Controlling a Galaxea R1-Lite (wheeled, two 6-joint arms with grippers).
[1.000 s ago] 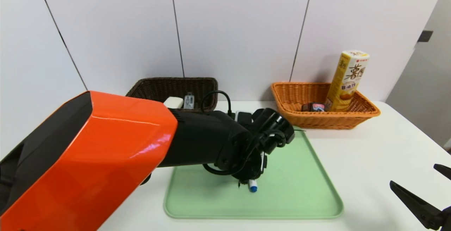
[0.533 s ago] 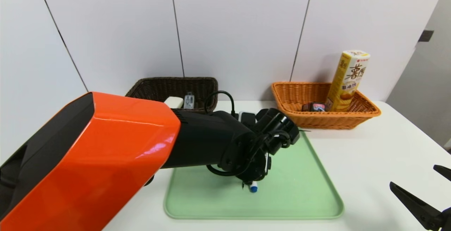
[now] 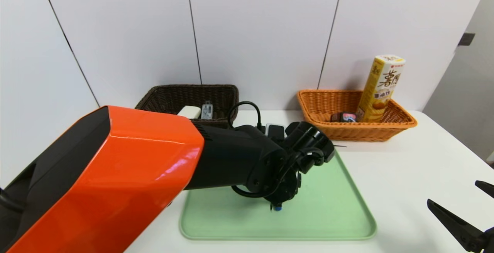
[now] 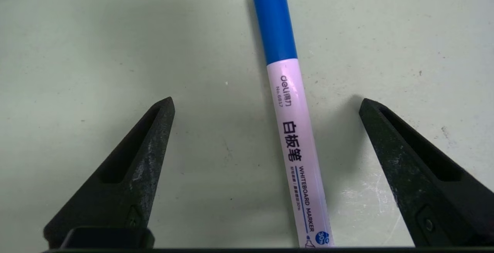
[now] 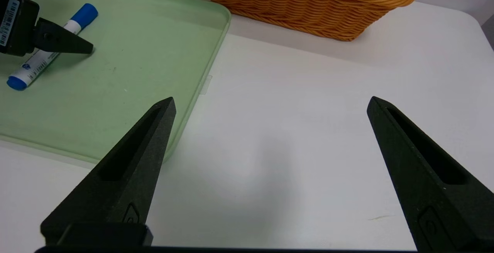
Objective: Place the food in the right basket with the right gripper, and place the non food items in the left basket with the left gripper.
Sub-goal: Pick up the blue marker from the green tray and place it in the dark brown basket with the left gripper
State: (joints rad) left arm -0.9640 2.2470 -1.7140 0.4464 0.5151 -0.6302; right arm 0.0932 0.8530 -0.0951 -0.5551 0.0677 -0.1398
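The left hand (image 4: pixel 267 102) sits low with its fingers wide apart, astride the marker (image 4: pixel 295 141), presumably to pinch its barrel; the head view shows little beyond a blue end. Farther right, the idle right hand (image 5: pixel 272 100) gapes over the counter (image 5: pixel 278 160). Beyond both, the baskets (image 3: pixel 227 100) hold the rest.

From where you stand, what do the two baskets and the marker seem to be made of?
Orange-tan basket: perhaps wicker or plastic imitation, slightly glossy, with woven strands.
Dark brown basket: similar weave, material equally uncertain.
Marker: probably smooth plastic, its printed white barrel catching light.
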